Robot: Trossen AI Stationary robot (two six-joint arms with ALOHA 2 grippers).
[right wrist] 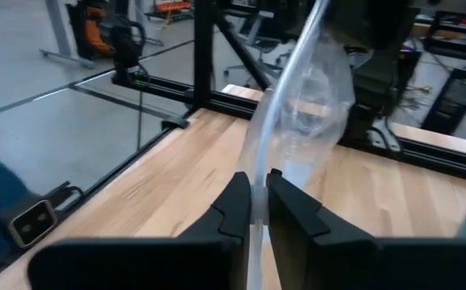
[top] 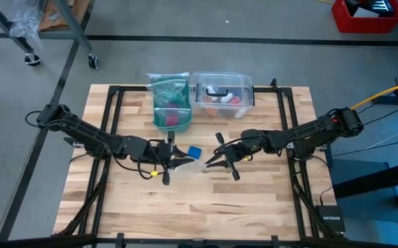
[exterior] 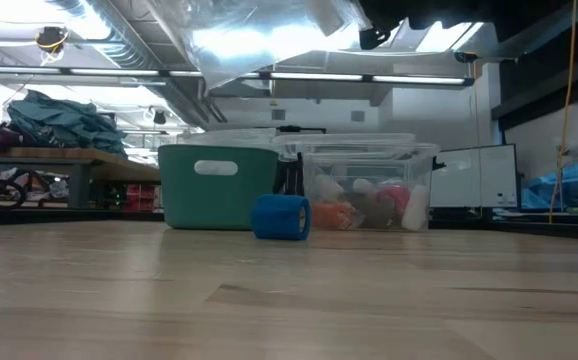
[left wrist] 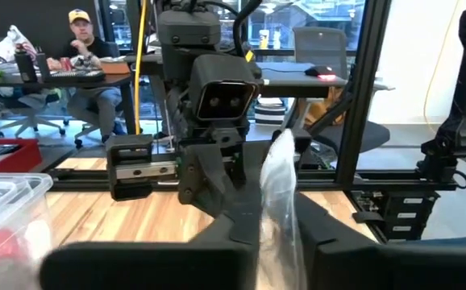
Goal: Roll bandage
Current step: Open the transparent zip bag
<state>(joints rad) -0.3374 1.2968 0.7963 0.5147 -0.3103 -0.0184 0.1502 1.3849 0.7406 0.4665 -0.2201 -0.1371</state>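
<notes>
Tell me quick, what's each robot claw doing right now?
Left gripper: shut on the thin clear plastic wrapper.
Right gripper: shut on the same wrapper.

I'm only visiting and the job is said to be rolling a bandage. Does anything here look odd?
Yes. The left gripper and right gripper both pinch a clear plastic wrapper between them, while the blue bandage stands untouched, already rolled, on the table.

Bright blue bandage (exterior: 281, 217) on the pale wooden table (top: 254, 207). Far side: a teal bin (exterior: 217, 186) and a clear box (exterior: 369, 186) showing pink, orange and white. Black arms.
</notes>
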